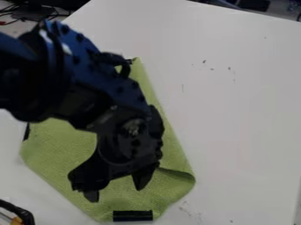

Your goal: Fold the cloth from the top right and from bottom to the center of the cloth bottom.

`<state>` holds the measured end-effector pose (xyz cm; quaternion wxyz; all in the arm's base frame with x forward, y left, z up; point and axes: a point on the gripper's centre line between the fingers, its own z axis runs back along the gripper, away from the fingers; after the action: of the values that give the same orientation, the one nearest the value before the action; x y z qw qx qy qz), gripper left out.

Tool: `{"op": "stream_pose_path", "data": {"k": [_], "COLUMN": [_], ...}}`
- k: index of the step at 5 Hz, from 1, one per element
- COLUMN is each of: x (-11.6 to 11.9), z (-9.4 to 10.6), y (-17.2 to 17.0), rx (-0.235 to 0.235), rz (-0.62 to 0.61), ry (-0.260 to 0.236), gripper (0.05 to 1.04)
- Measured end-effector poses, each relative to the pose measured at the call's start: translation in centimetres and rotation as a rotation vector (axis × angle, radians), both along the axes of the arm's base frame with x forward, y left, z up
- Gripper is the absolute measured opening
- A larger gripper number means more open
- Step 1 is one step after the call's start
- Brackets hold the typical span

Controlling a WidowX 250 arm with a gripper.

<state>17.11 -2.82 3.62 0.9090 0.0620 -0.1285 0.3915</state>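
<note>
1 cloth on white table, likely cables beyond.

We take this for a robotics lab or a workshop of that kind, though we cannot tell which. What shows it to us is the robot arm over a plain white table with small dark marks scattered on its top. Past the table's upper-left edge we see loose black and red cables by dark gear, and more dark objects lie beyond its top edge, toward the right.
</note>
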Motion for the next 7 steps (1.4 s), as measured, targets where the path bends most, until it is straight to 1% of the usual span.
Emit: {"op": "stream_pose_path", "data": {"k": [1,2,3,4,5,6,7], "x": [-0.5,-0.5,-0.8,-0.6,-1.0,-0.6,-0.4], "z": [-0.5,-1.1,-1.4,-2.2,-3.2,-3.5,-3.7], "y": [-1.0,-1.7,-2.9,-3.2,-3.4,-3.6,-3.5], "rx": [-0.039,-0.068,-0.082,-0.096,-0.103,-0.12,-0.12], "rz": [-0.01,-0.005,0.02,0.049,0.075,0.067,0.04], "ry": [-0.006,0.003,0.01,0.004,-0.012,-0.046,-0.067], "gripper": [1.001,1.001,1.001,1.001,0.954,0.799,0.639]}}
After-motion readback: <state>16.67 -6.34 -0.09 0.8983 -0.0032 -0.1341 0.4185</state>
